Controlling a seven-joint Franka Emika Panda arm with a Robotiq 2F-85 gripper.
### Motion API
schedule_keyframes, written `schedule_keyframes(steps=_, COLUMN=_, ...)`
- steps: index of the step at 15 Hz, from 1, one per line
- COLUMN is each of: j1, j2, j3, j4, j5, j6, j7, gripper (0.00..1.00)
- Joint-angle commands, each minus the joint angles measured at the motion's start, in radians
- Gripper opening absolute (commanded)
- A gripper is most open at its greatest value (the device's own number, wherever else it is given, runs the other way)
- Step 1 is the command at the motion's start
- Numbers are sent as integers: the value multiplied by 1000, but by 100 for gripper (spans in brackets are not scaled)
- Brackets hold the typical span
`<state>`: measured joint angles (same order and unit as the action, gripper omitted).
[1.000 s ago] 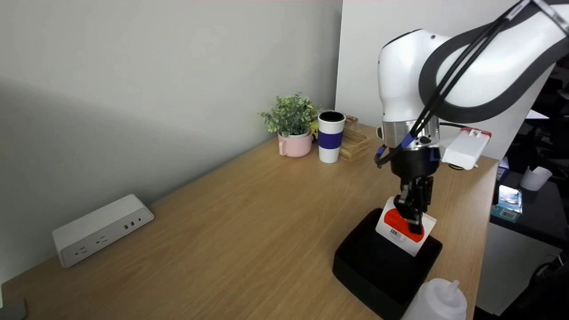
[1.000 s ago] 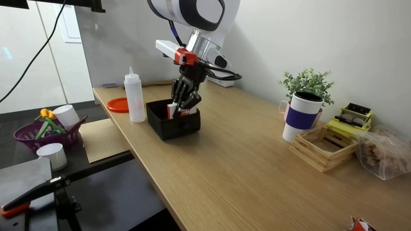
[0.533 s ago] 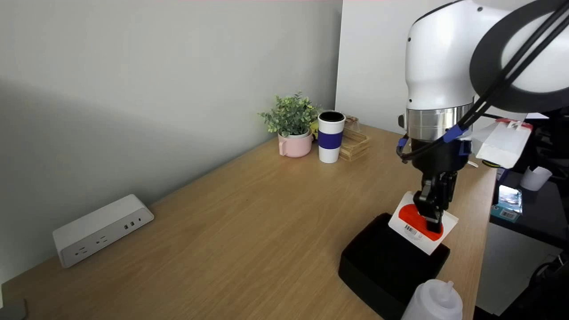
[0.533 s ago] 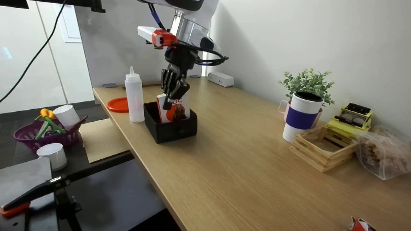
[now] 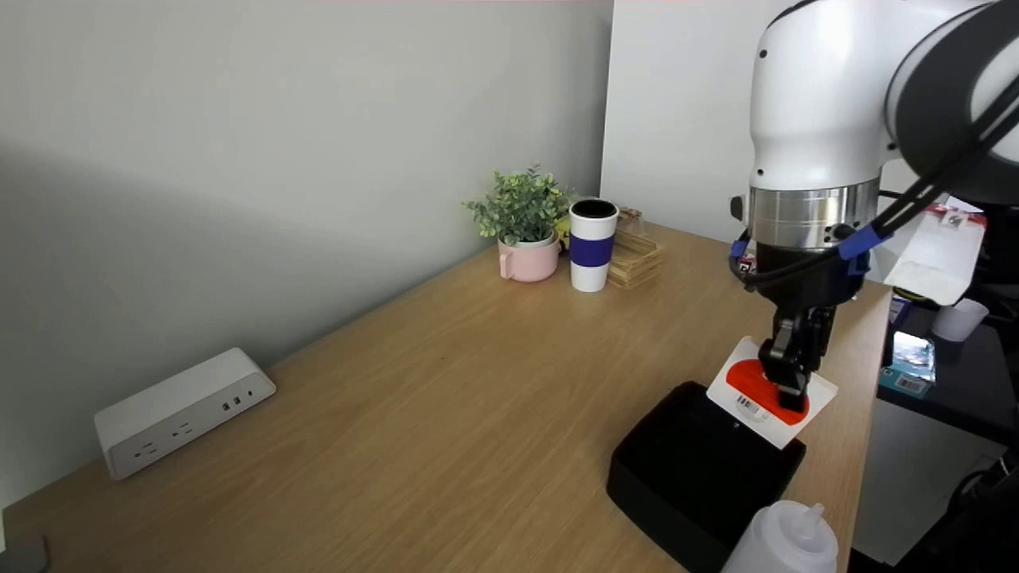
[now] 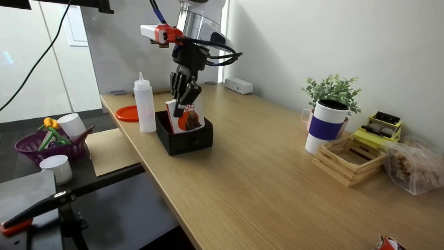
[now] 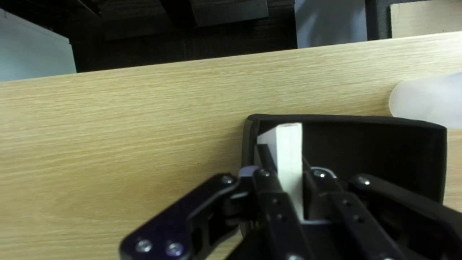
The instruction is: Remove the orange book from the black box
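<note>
Closest to my work is the bottle (image 6: 145,107), standing on the desk (image 6: 263,173) just beside the box (image 6: 187,143), left of centre in an exterior view, with the plate (image 6: 125,114) near it. Well apart, at the right of that frame, are the cup (image 6: 326,126), the crate (image 6: 334,166) and the bag (image 6: 411,185), which has tan pieces (image 6: 412,166) inside. The mug (image 5: 525,263) holds the plant (image 5: 521,208). I have the fingers (image 7: 269,183) gripping the book (image 5: 752,390), tilted at the box's opening; I can't tell whether its lower edge clears the rim.
</note>
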<state>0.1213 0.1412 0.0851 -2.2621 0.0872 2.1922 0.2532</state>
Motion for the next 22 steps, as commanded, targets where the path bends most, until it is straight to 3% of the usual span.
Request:
schedule_keyframes(steps=1, j1=20, j2=-74, j3=3, j4=-78, j5=-103, j6=91, j7=43, gripper=4)
schedule_keyframes(steps=6, j1=32, j2=-144, j3=16, j4=-137, j5=-202, j6=164, j7=114, gripper=4)
schedule_keyframes(steps=14, j1=23, j2=-248, j3=51, j4=-176, j5=-255, j6=157, j7=238, gripper=4)
schedule_keyframes(steps=19, j1=-9, j2=-266, j3=33, j4=-166, j5=-190, j6=158, j7=293, gripper=4)
schedule_keyframes(steps=22, j1=-38, j2=-239, j3=0, j4=-146, j5=-113, j6=169, j7=255, gripper=4)
